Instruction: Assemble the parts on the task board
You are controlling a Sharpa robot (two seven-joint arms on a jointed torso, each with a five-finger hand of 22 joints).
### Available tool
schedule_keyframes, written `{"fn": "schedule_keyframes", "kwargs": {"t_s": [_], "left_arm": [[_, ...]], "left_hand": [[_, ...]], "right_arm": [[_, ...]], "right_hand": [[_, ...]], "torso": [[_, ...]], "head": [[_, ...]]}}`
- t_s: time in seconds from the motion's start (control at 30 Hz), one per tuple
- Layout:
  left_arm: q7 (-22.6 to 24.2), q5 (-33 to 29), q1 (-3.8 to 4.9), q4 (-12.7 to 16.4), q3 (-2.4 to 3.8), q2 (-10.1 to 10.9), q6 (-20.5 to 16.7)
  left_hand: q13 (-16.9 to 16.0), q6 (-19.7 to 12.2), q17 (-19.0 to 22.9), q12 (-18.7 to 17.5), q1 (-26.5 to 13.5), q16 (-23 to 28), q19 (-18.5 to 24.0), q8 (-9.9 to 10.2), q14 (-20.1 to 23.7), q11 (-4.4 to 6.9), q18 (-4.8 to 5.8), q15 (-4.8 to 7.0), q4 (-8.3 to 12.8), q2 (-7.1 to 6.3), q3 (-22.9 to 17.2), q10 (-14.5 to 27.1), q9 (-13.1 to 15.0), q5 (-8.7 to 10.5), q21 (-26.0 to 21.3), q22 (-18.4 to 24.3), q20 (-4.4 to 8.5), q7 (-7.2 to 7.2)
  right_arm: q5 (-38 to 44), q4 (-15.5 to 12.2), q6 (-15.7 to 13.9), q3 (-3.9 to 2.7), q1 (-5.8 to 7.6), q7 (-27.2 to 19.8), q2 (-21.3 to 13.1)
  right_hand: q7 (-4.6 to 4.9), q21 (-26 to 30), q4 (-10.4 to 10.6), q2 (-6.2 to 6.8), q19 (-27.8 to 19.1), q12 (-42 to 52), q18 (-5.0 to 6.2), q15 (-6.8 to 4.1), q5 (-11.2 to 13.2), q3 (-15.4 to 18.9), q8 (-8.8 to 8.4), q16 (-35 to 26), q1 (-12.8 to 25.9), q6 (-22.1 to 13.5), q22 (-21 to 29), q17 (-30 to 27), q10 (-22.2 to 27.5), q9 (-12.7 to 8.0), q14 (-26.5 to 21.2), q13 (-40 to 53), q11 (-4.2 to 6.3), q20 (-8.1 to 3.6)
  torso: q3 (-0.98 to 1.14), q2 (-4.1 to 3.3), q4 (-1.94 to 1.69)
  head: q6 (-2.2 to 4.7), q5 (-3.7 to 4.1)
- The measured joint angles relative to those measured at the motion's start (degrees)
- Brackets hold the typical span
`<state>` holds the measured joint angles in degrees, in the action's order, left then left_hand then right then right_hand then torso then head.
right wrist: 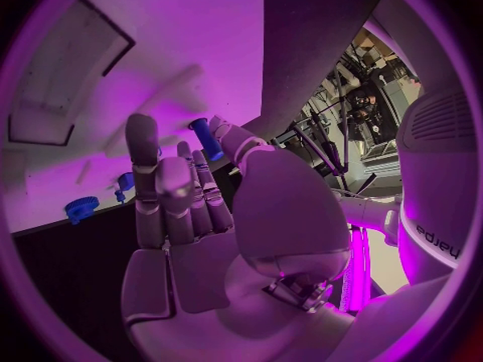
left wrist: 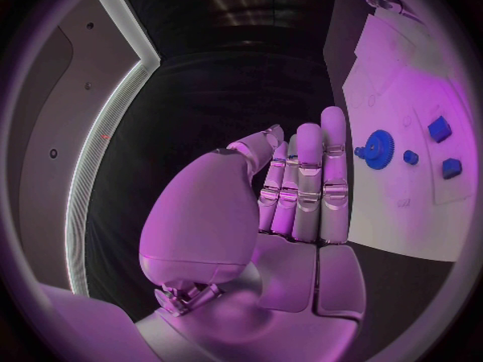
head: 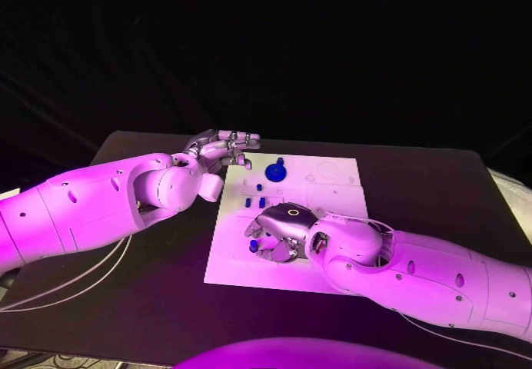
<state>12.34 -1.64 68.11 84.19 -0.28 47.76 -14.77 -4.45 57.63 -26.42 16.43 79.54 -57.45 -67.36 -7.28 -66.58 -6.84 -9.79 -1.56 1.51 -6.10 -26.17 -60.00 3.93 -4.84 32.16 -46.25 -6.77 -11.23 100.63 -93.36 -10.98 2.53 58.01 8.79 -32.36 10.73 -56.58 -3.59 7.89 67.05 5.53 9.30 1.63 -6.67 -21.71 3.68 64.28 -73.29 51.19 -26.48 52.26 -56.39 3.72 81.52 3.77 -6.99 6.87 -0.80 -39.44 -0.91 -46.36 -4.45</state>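
In the middle of the black counter [head: 133,269] lies the white task board [head: 333,192], a flat plate printed with faint outlines; no writing on it can be read. Near its far edge a blue gear [head: 275,171] lies flat, toothed round the rim, and the left wrist view shows it [left wrist: 378,149] with a small blue peg [left wrist: 410,158] and two blue blocks [left wrist: 439,129] just beside it on the board. More small blue pieces [head: 261,203] lie about the board's middle.

The left hand [head: 225,147] hovers at the board's far left corner, beside the gear and apart from it; its fingers [left wrist: 307,181] lie straight and pressed together, holding nothing.

The right hand [head: 277,231] is low over the board's near left part, with a blue part [head: 254,246] at its fingers. In the right wrist view a blue cylinder-shaped part [right wrist: 205,137] is close by the thumb's tip but not gripped, the other fingers [right wrist: 151,177] standing upright.
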Motion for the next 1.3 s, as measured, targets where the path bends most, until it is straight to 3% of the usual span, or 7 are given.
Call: {"fn": "schedule_keyframes", "kwargs": {"t_s": [0.17, 0.27, 0.57, 0.83, 1.03, 1.2, 1.3], "left_arm": [[0.0, 0.0, 0.00, 0.0, 0.00, 0.0, 0.0], [0.0, 0.0, 0.00, 0.0, 0.00, 0.0, 0.0], [-0.1, 0.0, -0.21, -0.2, 0.00, 0.3, 0.0], [-0.1, 0.0, -0.45, -0.5, -0.04, 0.7, 0.0], [-0.1, 0.0, -0.70, -0.6, -0.05, 0.6, 0.0], [-0.2, 0.0, -1.26, -0.6, -0.06, 0.5, 0.0], [-0.2, 0.0, -1.49, -0.7, -0.07, 0.5, 0.0]], "left_hand": [[0.0, 0.0, 0.0, 0.0, 0.0, 0.0, 0.0, 0.0, 0.0, 0.00, 0.00, 0.00, 0.0, 0.00, 0.0, 0.0, 0.0, 0.00, 0.0, 0.0, 0.00, 0.00], [0.1, 0.0, 0.2, 0.4, 0.0, -0.2, -0.2, 0.0, 0.0, 0.00, 0.00, 0.00, 0.0, 0.00, 0.0, 0.0, 0.0, 0.00, 0.0, 0.1, -0.20, 0.00], [0.0, 0.0, 0.2, 0.4, 0.0, -0.2, -0.2, 0.0, 0.0, 0.21, 0.00, -0.01, 0.0, 0.00, 0.0, 0.2, 0.0, 0.00, 0.0, 0.1, -0.20, 0.00], [0.0, 0.0, 0.2, 0.4, 0.0, -0.2, -0.2, 0.0, 0.0, 0.21, 0.00, -0.04, 0.0, 0.00, 0.0, 0.2, 0.0, 0.00, 0.0, 0.1, -0.20, 0.00], [0.0, 0.0, 0.2, 0.4, 0.0, -0.2, -0.2, 0.0, 0.1, 0.21, 0.00, -0.09, 0.0, 0.00, 0.0, 0.2, 0.0, 0.00, 0.0, 0.1, -0.20, 0.00], [0.0, 0.0, 0.2, 0.4, 0.0, -0.2, -0.2, 0.0, 0.1, 0.21, 0.00, -0.09, 0.0, 0.00, 0.0, 0.2, 0.0, 0.00, 0.0, 0.1, -0.20, 0.00], [0.0, 0.0, 0.3, 0.4, 0.0, -0.2, -0.2, 0.0, 0.1, 0.21, 0.00, -0.09, 0.0, 0.00, 0.0, 0.2, 0.0, 0.00, 0.0, 0.1, -0.20, 0.00]], "right_arm": [[-0.1, -0.1, -1.6, -0.05, 0.05, 0.0, -0.4], [-0.7, -0.7, -3.7, -0.06, 0.06, -0.2, -1.5], [-4.9, -8.0, -11.0, -1.60, -0.55, -2.3, -10.0], [-17.5, -13.4, -11.6, -2.10, 4.59, -1.1, -23.2], [-23.2, -15.1, -10.2, -0.94, 5.36, 3.4, -29.6], [-24.2, -15.7, -8.9, -0.32, 5.18, 7.3, -31.2], [-24.1, -15.8, -8.2, -0.04, 4.64, 9.7, -31.3]], "right_hand": [[-0.02, 1.6, 0.9, 0.78, -1.4, 2.0, 0.89, 0.28, -1.9, 6.2, 0.53, -2.4, 0.2, -2.2, 1.4, -4.9, 4.4, 0.2, -3.4, 0.7, -0.14, 0.41], [-0.44, 1.6, 1.4, -0.45, -1.4, 5.0, 0.89, 0.30, -2.4, 9.7, 0.93, -2.2, -1.1, -1.7, 1.6, -5.9, 5.5, 0.4, -3.8, 1.3, -0.04, 0.41], [-0.29, -2.0, 0.9, -1.99, 2.4, 11.1, 0.89, -0.21, -4.8, 11.2, 2.72, 3.3, -3.5, 3.0, -3.3, -0.4, 0.2, 0.8, 0.2, 2.0, 0.48, 0.33], [-1.70, -8.6, 3.9, -4.03, 7.5, 16.1, -0.08, -1.97, -5.1, 12.1, 2.95, 6.8, 0.1, 5.7, -13.8, 4.7, -9.6, 0.7, 2.6, 3.5, 1.87, -1.19], [-3.73, -14.3, 6.5, -3.28, 11.5, 29.0, -2.24, -4.14, -6.8, 15.0, 3.87, 11.3, 1.6, 7.9, -23.1, 11.3, -15.8, 0.8, 2.5, 14.0, 4.94, -3.45], [-4.24, -17.6, 9.4, -4.11, 12.7, 49.7, -2.84, -4.25, -9.2, 18.2, 4.93, 15.4, 2.4, 8.4, -28.5, 17.7, -16.0, 1.3, 2.4, 38.7, 5.38, -3.60], [-4.25, -18.0, 10.6, -4.11, 12.7, 54.1, -2.83, -4.24, -10.5, 19.8, 4.95, 16.2, 2.4, 8.4, -29.7, 19.3, -16.0, 1.5, 2.4, 44.7, 5.39, -3.60]], "torso": [[0.00, 0.03, 0.00], [0.02, 0.07, 0.04], [0.09, 0.18, 0.08], [0.03, 0.68, 0.72], [0.07, 1.07, 1.61], [0.28, 1.29, 2.09], [0.32, 1.37, 2.15]], "head": [[0.14, 0.10], [0.25, 0.15], [0.97, 0.48], [1.52, 2.12], [1.97, 3.03], [1.84, 3.41], [1.80, 3.55]]}}
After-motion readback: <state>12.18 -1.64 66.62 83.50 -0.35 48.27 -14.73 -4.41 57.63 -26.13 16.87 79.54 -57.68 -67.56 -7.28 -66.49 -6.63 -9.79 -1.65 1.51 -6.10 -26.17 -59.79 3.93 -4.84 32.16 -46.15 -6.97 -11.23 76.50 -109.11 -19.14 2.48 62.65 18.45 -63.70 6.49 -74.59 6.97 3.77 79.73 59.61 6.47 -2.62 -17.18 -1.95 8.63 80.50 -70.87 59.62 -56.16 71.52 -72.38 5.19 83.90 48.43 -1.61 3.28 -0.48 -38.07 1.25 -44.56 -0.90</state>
